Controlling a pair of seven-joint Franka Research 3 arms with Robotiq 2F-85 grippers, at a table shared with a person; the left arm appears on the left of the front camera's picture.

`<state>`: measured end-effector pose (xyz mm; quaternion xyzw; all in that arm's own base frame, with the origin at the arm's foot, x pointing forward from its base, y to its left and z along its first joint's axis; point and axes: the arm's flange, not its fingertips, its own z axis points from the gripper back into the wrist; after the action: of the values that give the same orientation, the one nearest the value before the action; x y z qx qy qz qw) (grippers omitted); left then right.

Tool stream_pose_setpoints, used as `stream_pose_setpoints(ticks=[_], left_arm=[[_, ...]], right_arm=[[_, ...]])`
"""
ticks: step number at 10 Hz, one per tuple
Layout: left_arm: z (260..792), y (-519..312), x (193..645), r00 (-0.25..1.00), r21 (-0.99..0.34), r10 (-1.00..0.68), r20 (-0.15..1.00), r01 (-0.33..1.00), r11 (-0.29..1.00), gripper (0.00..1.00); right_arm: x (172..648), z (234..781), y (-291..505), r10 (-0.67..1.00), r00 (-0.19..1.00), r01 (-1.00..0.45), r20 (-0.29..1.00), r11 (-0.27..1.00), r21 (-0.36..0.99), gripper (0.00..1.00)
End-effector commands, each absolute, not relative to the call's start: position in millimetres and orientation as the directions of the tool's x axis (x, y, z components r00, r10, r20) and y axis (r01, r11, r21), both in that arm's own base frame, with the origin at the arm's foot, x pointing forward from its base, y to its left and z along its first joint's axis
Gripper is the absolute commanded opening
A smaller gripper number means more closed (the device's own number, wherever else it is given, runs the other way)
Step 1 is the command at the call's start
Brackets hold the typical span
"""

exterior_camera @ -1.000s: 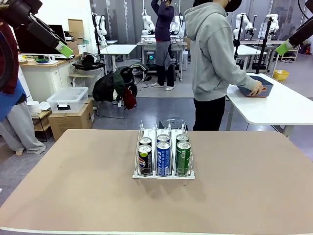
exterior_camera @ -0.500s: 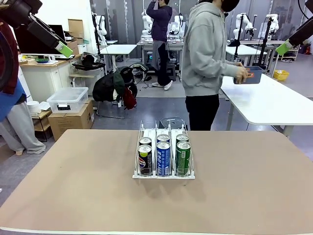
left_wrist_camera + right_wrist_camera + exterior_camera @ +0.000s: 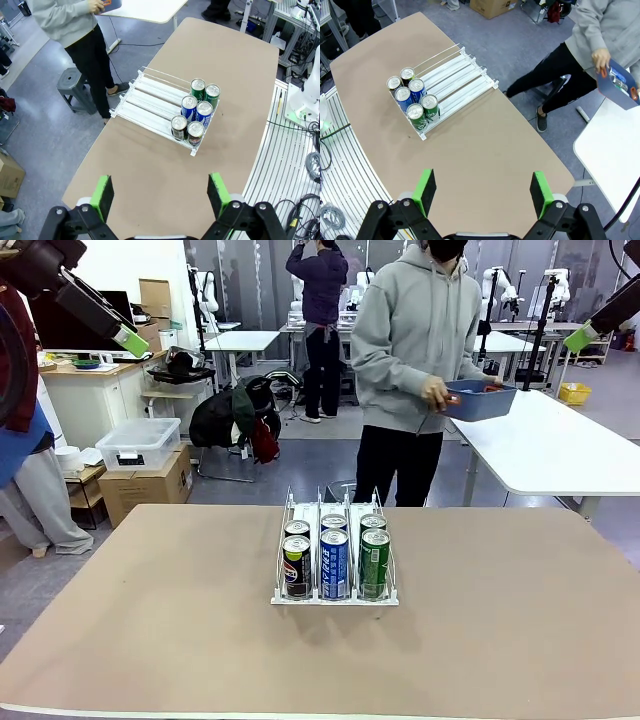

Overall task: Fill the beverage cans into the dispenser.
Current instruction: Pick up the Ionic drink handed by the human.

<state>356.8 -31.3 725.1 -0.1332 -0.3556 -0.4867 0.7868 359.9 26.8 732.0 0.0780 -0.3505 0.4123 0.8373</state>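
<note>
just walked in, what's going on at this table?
Both arms are raised high: the left gripper and right gripper hang open and empty above the table. The dispenser sits mid-table with six cans, two per lane, at its front lip. At the far side, a person holds a blue bin.

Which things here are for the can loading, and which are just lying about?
Job: dispenser, six cans in it, blue bin the person carries.
Lying about: clear tub, cardboard box, bags, yellow basket.
</note>
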Motion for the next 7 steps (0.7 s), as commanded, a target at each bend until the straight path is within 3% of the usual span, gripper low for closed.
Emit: stream_pose_setpoints(ticks=[1, 7], left_arm=[[725.1, -31.4, 356.6, 0.276, 0.137, -0.672, 0.687, 0.859, 0.493, 1.00], [725.1, -31.4, 356.6, 0.276, 0.137, -0.672, 0.687, 0.859, 0.493, 1.00]], right_arm=[[360.2, 731.4, 27.2, 0.637, 0.414, -0.746, 0.650, 0.647, -0.158, 1.00], [360.2, 731.4, 27.2, 0.637, 0.414, -0.746, 0.650, 0.647, -0.158, 1.00]])
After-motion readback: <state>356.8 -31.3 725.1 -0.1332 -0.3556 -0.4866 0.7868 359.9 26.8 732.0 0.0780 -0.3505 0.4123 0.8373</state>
